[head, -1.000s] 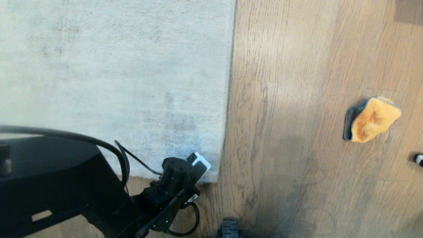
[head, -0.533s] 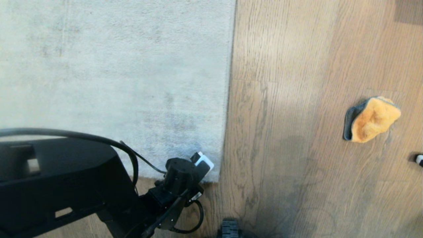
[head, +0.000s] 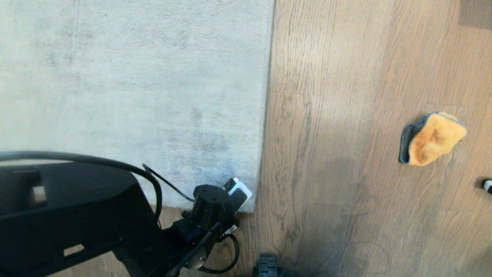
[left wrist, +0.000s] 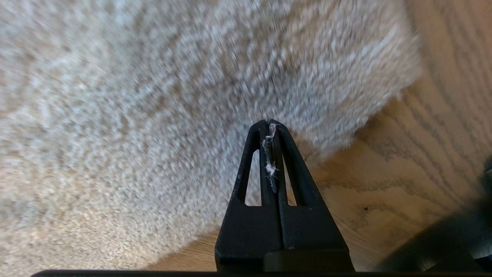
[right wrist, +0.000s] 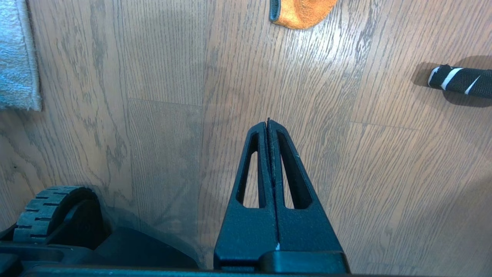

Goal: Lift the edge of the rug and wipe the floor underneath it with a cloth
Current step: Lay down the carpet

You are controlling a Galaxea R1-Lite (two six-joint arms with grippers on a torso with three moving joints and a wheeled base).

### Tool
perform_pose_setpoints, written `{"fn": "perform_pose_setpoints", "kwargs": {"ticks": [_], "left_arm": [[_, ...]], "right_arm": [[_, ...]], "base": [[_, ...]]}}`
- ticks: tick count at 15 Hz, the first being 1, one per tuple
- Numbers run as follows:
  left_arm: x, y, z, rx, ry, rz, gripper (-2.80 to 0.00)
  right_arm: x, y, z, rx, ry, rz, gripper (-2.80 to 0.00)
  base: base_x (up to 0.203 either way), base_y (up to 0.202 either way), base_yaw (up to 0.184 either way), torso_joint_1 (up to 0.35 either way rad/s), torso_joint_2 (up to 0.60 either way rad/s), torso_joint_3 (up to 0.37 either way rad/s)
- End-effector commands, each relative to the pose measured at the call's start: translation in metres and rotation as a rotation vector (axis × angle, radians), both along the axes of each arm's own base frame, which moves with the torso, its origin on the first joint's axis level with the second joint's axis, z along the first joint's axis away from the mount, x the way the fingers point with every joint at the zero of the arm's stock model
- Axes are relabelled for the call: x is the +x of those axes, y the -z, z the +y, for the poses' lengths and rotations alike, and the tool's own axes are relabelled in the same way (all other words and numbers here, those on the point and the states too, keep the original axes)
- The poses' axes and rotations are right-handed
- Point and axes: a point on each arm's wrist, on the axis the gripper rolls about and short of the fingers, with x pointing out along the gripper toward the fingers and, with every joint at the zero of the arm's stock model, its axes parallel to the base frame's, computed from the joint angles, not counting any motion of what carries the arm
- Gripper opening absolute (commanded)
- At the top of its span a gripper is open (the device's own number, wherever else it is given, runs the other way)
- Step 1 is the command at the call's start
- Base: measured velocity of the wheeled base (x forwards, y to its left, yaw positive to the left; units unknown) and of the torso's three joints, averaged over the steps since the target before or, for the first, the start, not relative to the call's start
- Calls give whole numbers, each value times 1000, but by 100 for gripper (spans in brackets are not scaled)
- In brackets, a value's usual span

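The pale rug (head: 134,96) lies flat on the wood-grain floor (head: 338,161). Its rug edge (head: 265,154) runs down to a near corner (head: 251,207). My left arm's wrist (head: 215,202) hangs over that corner and hides the fingers in the head view. In the left wrist view my left gripper (left wrist: 269,124) is shut, with only wisps of lint between its fingers. Its tip is over the pile beside the rug corner (left wrist: 384,77). The orange cloth (head: 432,138) lies on the floor far to the right, also seen as cloth (right wrist: 301,13). My right gripper (right wrist: 268,121) is shut and empty above bare floor.
A black roll with white stripes (right wrist: 459,80) lies on the floor right of the cloth, and it just shows in the head view as roll (head: 487,186). My base's wheel (head: 267,265) sits at the near edge, below the rug corner. A darker patch (head: 476,11) marks the far right floor.
My left arm has shifted a little to the right, bringing the wrist closer over the rug's near corner. The rug, the cloth and the right arm have stayed put.
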Motion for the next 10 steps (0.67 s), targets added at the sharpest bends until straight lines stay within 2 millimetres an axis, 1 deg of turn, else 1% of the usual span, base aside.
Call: {"fn": "perform_pose_setpoints", "kwargs": {"ticks": [1, 4, 6, 10], "left_arm": [[-2, -13, 2, -22, -1, -32, -280], [-2, -32, 5, -35, 2, -77, -280], [-4, -40, 11, -46, -6, -91, -280], [-14, -62, 19, -86, -12, -128, -280]], "right_arm": [[0, 0, 0, -1, -1, 1, -280], [0, 0, 0, -1, -1, 1, -280], [0, 0, 0, -1, -1, 1, -280], [0, 0, 0, -1, -1, 1, -280]], "base": [[0, 0, 0, 0, 0, 0], [0, 0, 0, 0, 0, 0], [0, 0, 0, 0, 0, 0], [0, 0, 0, 0, 0, 0]]}}
